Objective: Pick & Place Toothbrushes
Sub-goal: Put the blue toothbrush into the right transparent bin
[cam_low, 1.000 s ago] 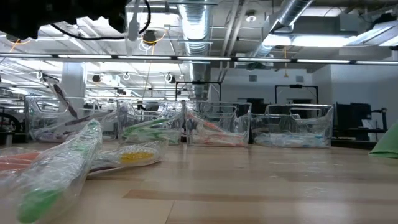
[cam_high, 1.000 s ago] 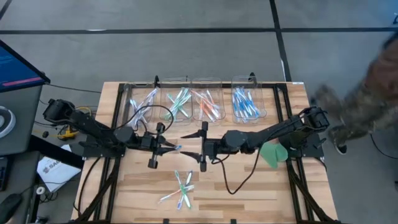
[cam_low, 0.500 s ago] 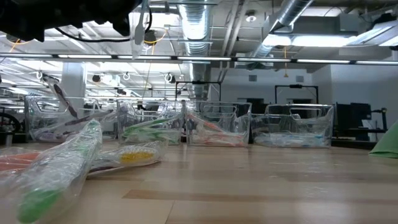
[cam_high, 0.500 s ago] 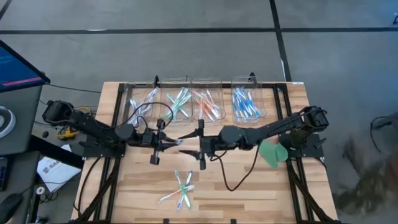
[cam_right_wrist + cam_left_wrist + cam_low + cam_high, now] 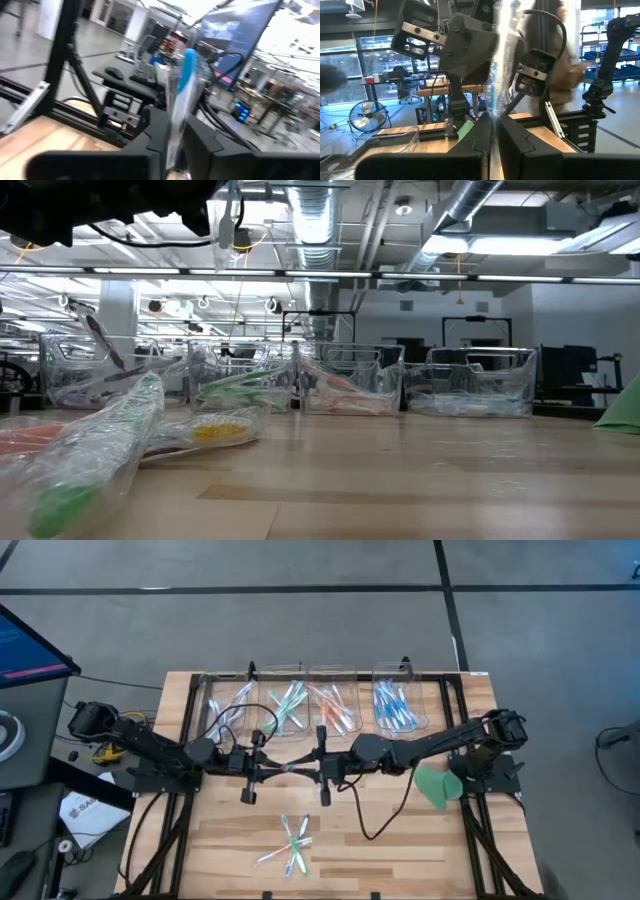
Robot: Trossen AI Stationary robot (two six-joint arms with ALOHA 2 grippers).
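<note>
Arms stretched inward, left gripper (image 5: 283, 771) and right gripper (image 5: 306, 769) both clamped on one wrapped toothbrush (image 5: 294, 769) mid-table.

The high camera looks straight down on the whole bench (image 5: 400, 840). The low one sits at bench-top level, facing the clear bins (image 5: 345, 380), which both share. Each wrist camera looks close along its own pincer toward the other arm.

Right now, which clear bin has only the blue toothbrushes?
The clear plastic bin farthest right in the back row, toward the right arm; its toothbrushes are all blue, unlike the other bins.
</note>
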